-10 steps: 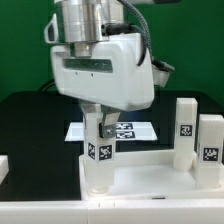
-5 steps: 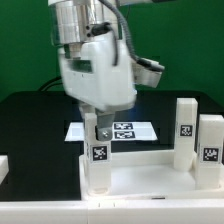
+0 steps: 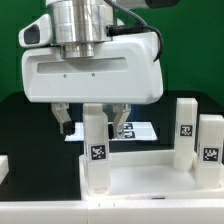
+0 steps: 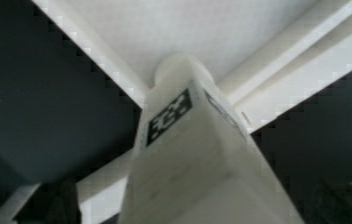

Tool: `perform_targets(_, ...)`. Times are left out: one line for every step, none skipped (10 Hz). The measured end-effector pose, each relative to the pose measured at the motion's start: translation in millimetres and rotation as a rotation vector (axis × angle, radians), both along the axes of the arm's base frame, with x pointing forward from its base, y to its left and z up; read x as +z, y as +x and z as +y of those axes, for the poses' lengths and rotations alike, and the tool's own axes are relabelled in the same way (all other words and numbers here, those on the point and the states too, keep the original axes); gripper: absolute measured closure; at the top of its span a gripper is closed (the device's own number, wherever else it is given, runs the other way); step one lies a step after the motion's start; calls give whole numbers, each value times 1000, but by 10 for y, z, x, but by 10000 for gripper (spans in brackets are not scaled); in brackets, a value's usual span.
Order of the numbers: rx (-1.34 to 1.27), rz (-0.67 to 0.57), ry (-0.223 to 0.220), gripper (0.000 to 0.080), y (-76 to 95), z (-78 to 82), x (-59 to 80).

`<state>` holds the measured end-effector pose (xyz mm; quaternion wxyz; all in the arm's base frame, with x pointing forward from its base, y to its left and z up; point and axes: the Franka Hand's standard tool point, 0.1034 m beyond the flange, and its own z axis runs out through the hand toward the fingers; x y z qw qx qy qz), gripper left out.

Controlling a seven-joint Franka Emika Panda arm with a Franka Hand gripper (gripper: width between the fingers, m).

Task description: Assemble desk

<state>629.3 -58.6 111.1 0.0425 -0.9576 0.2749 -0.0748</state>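
While the big white tabletop point(image 3: 150, 172) lies low in the frame, one leg point(image 3: 97, 150) stands at its corner. Spread wide, the gripper point(image 3: 93, 118) straddles that leg without holding it. Two more legs point(image 3: 198, 130) stand at right, already in place.
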Motion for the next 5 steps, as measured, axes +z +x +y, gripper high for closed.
perform_targets(98,-4,-16,151,1,8,-1)
perform_targets(328,-1,-65,151,-5,88,12)
perform_targets(395,0,-73,151,-2,156,47)
perform_targets(345,2,-64,151,-7,130,31)
perform_targets(345,3,-64,263,-9,125,27)
